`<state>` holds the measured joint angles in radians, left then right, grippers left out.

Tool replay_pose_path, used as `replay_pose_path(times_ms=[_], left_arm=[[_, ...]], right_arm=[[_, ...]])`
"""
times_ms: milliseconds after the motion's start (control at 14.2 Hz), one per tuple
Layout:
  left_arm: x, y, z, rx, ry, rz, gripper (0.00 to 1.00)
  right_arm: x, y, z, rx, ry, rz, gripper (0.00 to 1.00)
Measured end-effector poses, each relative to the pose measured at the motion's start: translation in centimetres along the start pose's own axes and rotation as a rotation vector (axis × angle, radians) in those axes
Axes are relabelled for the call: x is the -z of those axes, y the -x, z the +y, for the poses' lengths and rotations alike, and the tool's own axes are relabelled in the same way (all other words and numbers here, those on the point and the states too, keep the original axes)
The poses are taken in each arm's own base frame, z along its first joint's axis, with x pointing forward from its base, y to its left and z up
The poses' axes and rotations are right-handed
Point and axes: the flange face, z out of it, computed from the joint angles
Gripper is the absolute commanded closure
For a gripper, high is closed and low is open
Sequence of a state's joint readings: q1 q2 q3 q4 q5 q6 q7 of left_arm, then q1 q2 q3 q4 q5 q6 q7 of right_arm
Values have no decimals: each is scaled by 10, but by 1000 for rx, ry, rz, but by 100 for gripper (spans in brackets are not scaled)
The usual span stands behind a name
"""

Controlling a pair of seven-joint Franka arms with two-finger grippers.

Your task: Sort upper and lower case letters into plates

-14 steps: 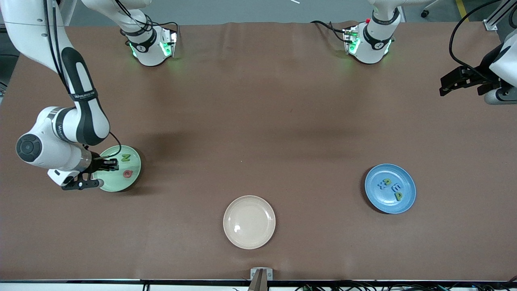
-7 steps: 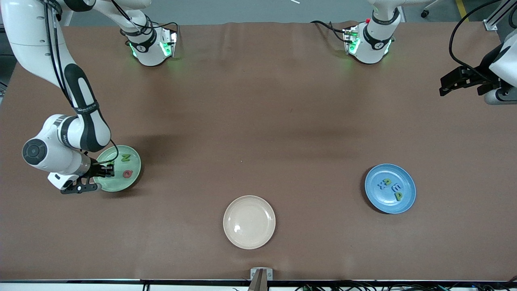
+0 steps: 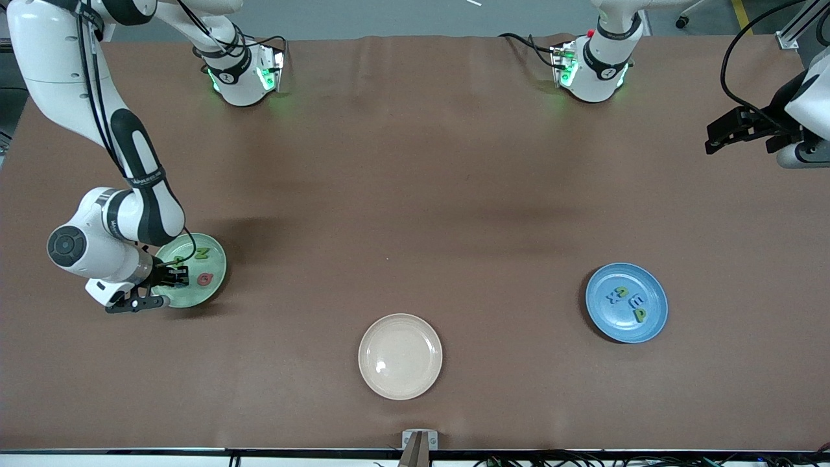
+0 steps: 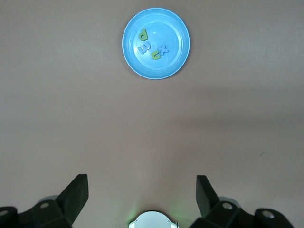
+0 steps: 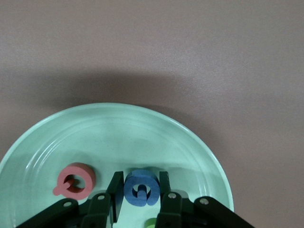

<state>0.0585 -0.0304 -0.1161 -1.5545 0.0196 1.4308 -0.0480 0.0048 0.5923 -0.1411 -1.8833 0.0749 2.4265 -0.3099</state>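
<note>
Brown cloth covers the whole table. The right arm comes down from its base and bends over the mint green plate at the right arm's end of the table. The left arm waits, pulled up at its own end, with the left gripper released, its fingers spread wide over bare cloth.

Three plates of equal size lie well apart. From the cream-beige plate, nearest the front camera, the mint green one lies toward ten o'clock and the blue plate toward two o'clock.

The right gripper hangs low inside the mint green plate, clenched on a blue letter, one finger pressed to each side of it. A red letter lies flat just beside it in the same plate, and a green N lies there too, at about twelve o'clock from the red one in the front view.

In the blue plate lie four small letters, green and blue, bunched near its middle.
</note>
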Motion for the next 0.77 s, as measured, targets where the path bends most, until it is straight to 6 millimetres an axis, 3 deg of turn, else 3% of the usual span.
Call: replay_pose_path(times_ms=[70,141,211,282,422,563,634,774], left_arm=[[0,0,0,0,0,0,0],[0,0,0,0,0,-1,0],[0,0,0,0,0,-1,0],[0,0,0,0,0,-1,0],[0,0,0,0,0,-1,0],[-1,0,0,0,0,-1,0],[-1,0,0,0,0,-1,0],[0,0,0,0,0,-1,0]], right_arm=[[0,0,-1,2,-1,0,80],[0,0,-2,3,-2,0,66],[0,-1,-2,3,-2,0,23],[-1,0,-2,4,-2,-1,5],[1,-1,-3,4,-3,-2,4],[15,-2,-6,-11,-18,-34,4],[33,-1,-9,-40,-30,-58,4],[90,2,-20,-105,-53,-92,4]])
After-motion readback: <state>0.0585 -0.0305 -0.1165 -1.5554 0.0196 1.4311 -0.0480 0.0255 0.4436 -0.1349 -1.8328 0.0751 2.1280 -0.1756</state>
